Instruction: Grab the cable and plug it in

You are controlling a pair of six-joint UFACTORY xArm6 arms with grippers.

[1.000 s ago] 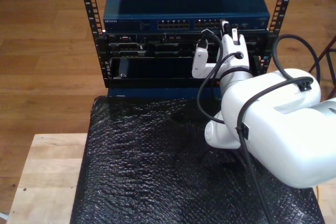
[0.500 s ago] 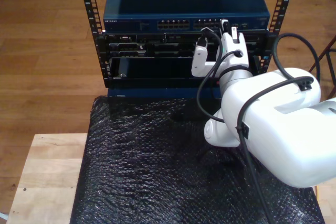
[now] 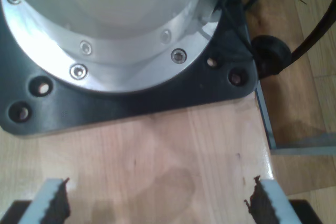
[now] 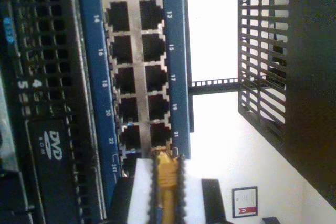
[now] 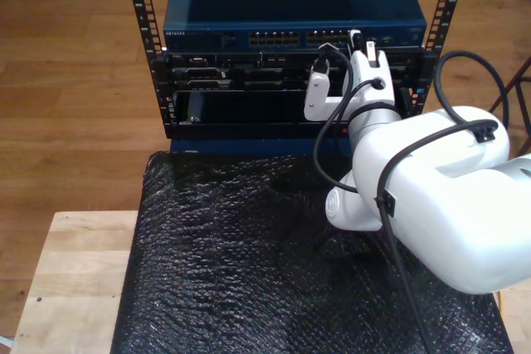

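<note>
The thin yellow cable (image 4: pixel 167 182) sits low in the middle of my second wrist view, pinched between the white pads of my second gripper (image 4: pixel 167 192). Its tip is right at the blue network switch (image 4: pixel 178 51), by the ports marked 21 and 24. My first gripper (image 3: pixel 157 203) is spread wide above a pale wooden table (image 3: pixel 157 156).

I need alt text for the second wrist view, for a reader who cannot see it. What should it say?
My second gripper holds the yellow cable, its plug tip right at the end ports of a blue network switch. The port block has two rows of empty sockets, numbered 13 to 24.
</note>
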